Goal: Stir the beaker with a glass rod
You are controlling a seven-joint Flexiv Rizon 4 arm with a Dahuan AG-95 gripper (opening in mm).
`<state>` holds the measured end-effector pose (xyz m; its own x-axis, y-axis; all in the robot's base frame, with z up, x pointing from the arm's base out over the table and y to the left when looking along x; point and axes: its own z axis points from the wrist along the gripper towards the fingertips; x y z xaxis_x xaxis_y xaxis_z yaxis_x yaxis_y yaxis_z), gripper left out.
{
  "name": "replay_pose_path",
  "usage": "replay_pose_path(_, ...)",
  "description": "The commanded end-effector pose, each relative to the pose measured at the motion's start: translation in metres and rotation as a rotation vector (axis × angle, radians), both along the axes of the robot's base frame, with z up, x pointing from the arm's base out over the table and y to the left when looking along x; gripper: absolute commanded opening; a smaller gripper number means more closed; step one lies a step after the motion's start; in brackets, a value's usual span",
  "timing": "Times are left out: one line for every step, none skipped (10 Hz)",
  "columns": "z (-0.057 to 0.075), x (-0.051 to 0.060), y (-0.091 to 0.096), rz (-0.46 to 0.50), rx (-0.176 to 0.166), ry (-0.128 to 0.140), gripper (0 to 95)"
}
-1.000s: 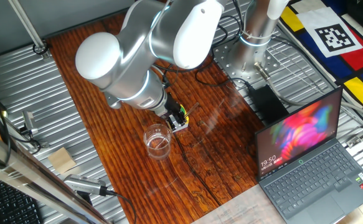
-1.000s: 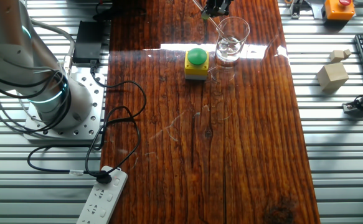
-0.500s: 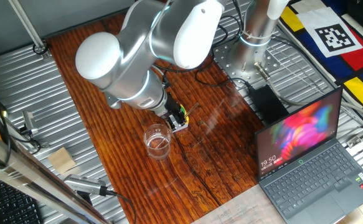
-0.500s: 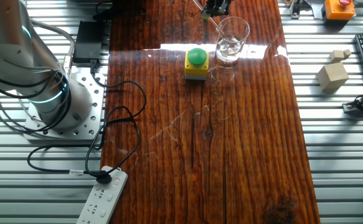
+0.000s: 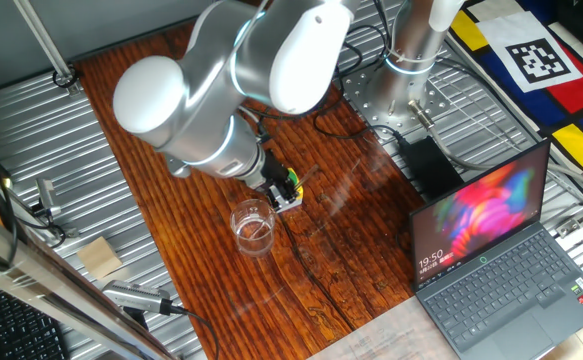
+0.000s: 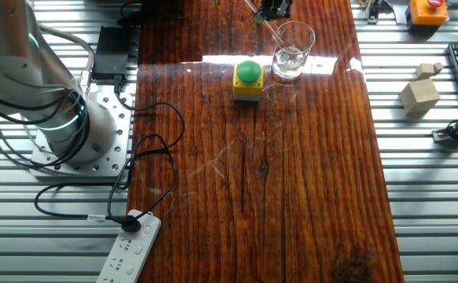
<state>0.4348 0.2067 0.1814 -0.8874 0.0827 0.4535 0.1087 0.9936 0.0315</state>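
The beaker is a small clear glass standing on the wooden table at the far end, right of the yellow box with a green button. In one fixed view the beaker stands just below the arm's wrist. The glass rod is a faint thin line slanting from the gripper down into the beaker. My gripper shows only as dark fingers at the top edge, just above the beaker's left rim, shut on the rod. In one fixed view the gripper is visible at the end of the silver arm.
An open laptop sits at the table's right corner. A thin dark cable runs across the wood. The arm's base, a power strip, wooden blocks and an orange button box lie beside the table.
The arm's upper links have shifted slightly left in one fixed view. The beaker, rod and gripper show almost no change.
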Motion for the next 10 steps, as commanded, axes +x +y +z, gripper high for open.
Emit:
replay_pose_path(0.003,0.003,0.000,-0.002,-0.001,0.013,0.0)
replay_pose_path(0.004,0.005,0.000,-0.001,-0.001,0.019,0.0)
replay_pose_path(0.007,0.006,0.000,0.001,0.000,0.026,0.0)
replay_pose_path(0.008,0.007,0.000,0.004,0.001,0.029,0.0)
replay_pose_path(0.010,0.007,0.000,0.008,0.003,0.040,0.0)
replay_pose_path(0.011,0.007,-0.001,0.014,0.006,0.057,0.0)
replay_pose_path(0.012,0.006,-0.001,0.018,0.008,0.072,0.0)
replay_pose_path(0.013,0.006,-0.001,0.023,0.012,0.098,0.0)
replay_pose_path(0.015,0.006,-0.001,0.024,0.012,0.114,0.0)
replay_pose_path(0.015,0.005,-0.001,0.024,0.012,0.123,0.0)
